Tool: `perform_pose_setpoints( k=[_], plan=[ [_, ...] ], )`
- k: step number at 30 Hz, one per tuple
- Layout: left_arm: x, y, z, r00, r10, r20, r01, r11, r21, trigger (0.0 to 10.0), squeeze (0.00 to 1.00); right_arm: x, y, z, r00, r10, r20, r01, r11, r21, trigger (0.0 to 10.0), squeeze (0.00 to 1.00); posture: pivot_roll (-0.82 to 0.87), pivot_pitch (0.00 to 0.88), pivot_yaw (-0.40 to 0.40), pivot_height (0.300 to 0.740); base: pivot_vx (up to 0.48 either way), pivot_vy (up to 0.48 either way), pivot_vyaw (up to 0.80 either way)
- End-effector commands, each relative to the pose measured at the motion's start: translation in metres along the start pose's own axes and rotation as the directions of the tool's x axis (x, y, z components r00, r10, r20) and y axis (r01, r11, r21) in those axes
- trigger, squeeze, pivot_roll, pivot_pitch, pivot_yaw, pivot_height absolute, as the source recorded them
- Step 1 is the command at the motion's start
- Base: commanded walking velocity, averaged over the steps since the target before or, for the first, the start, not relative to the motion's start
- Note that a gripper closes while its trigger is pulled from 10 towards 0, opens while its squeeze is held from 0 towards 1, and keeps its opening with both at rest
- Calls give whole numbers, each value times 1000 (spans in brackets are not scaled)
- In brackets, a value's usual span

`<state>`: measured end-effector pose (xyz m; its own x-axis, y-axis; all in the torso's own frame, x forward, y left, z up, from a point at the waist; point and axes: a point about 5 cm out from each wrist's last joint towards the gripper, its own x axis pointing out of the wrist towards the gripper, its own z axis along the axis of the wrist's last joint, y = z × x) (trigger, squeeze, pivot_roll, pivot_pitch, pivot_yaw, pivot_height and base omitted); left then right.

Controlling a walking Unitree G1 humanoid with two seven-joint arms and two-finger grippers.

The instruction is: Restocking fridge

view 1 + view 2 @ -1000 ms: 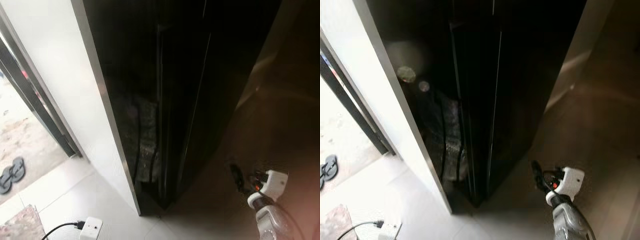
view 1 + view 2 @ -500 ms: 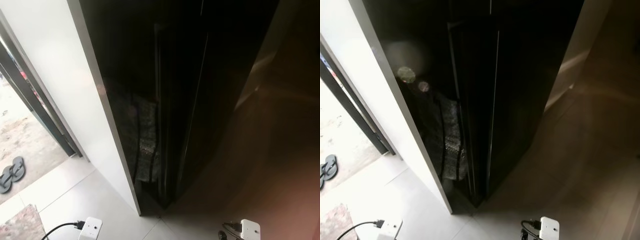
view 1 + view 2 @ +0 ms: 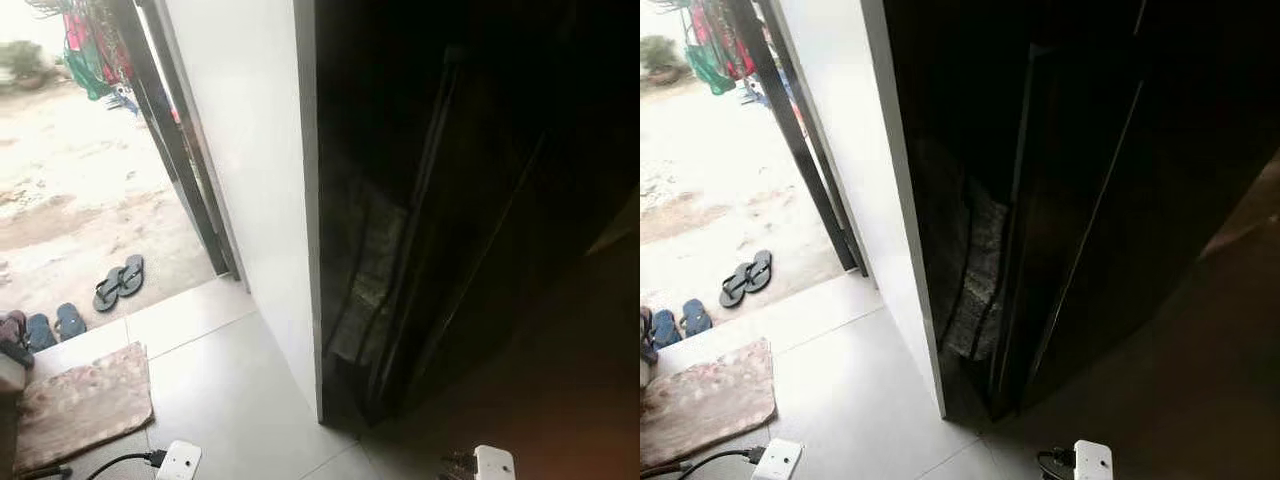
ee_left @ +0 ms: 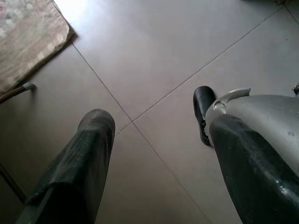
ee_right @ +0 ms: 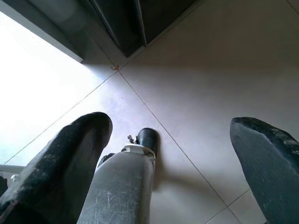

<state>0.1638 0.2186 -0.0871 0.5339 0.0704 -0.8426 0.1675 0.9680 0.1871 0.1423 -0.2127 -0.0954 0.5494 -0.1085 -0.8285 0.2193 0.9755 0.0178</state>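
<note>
The fridge stands tall, black and glossy, and both of its doors are closed, with a thin vertical seam between them. No brand, label or writing can be read on it or on anything else. Its dim front mirrors a patterned shape low down. Against the fridge's left side runs a white wall edge, and beyond that, further from the fridge, a dark door frame opens onto bright sandy ground outside.

On that ground, well left of the fridge, lies a pair of dark flip-flops, and a blue pair lies further left again. Inside the doorway, a patterned mat rests on the pale tiled floor. A white part of the left arm with a black cable shows near the mat's lower corner. Brightly coloured cloth hangs outside, far from the fridge.

Below the fridge's front, a small white part of the right arm pokes into the head views.

The wrist views add what the head views lack. The left gripper hangs over the tiles with fingers spread wide and nothing between them; a silver leg with a black foot and the mat's corner appear there. The right gripper is likewise spread and empty above the tiles, with the fridge's bottom edge just beyond and the robot's other foot below.
</note>
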Motion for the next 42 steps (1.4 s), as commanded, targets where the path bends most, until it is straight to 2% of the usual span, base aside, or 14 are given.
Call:
perform_pose_setpoints(
  k=[1, 3, 10, 16, 42],
  plan=[
    [-1, 3, -5, 1000, 1, -19, -1, 1000, 17, 10000, 0, -1, 4, -7, 1000, 11, -24, -11, 1000, -14, 10000, 0, -59, 0, 28, 740, 0, 0, 763],
    [-1, 3, -6, 1000, 3, -20, -3, 1000, 14, 10000, 0, -1, 8, -10, 999, 30, -37, -31, 999, -43, 10000, 0, -52, 0, 28, 740, 0, 0, 763],
    [-1, 2, -7, 1000, 5, -21, -4, 1000, 10, 10000, 0, -2, 9, -14, 998, 38, -50, -40, 998, -50, 10000, 0, -54, 0, 29, 740, 0, 0, 768],
    [-1, 2, -6, 1000, 3, -18, -3, 1000, 8, 10000, 0, -1, 13, -9, 998, 53, -30, -55, 996, -71, 10000, 0, -56, 5, 22, 740, 0, 0, 775],
    [0, 0, -3, 1000, 4, -11, -5, 1000, -16, 10000, 0, 0, 12, -6, 997, 71, -30, -73, 994, -77, 10000, 0, -96, 25, 3, 740, 0, 0, 791]
  ],
)
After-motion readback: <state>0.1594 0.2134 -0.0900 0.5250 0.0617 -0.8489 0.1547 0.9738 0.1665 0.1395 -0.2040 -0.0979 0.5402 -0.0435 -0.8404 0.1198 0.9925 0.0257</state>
